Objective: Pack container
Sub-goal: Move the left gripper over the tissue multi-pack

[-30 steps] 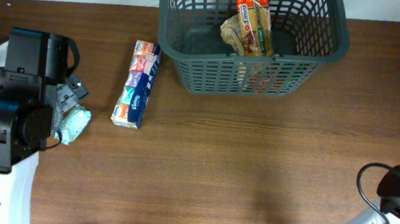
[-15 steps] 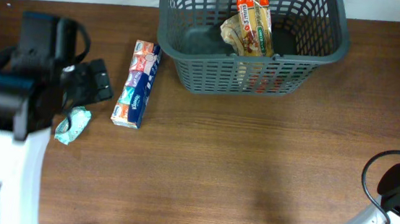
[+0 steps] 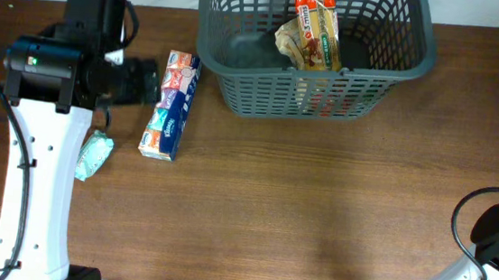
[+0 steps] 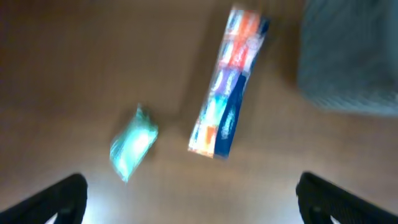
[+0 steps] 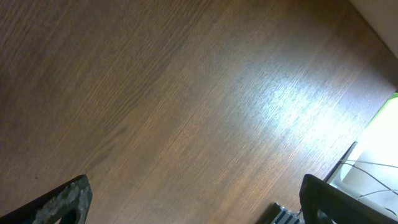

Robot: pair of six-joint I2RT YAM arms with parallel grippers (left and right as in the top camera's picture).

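One basket [image 3: 328, 73], one long tissue pack [image 3: 171, 106], one small teal packet [image 3: 94, 155], and two arms. Inside the basket leans one crinkled tan snack bag [image 3: 311, 35] with a red and green label. Something red shows through the front lattice, but what it is I cannot tell.

The basket stands at the far edge of the table [image 3: 316, 209], right of centre, with its mouth up. Its long axis runs left to right, and its far side is cut off by the picture's top edge. The pack lies on the table just left of the basket and apart from it, its long axis running roughly far to near with the far end tipped slightly right. The packet lies left of the pack's near end, not touching it.

The left gripper [image 3: 141, 83] hangs just left of the pack's far end, its jaws spread wide and holding nothing. Its wrist view is blurred but shows the pack [image 4: 227, 87] and the packet [image 4: 132, 142] below. The right gripper [image 5: 193, 202] is also spread wide and holds nothing, over bare wood.

The table is dark brown wood with the grain running left to right. A pale strip of wall lies beyond its far edge
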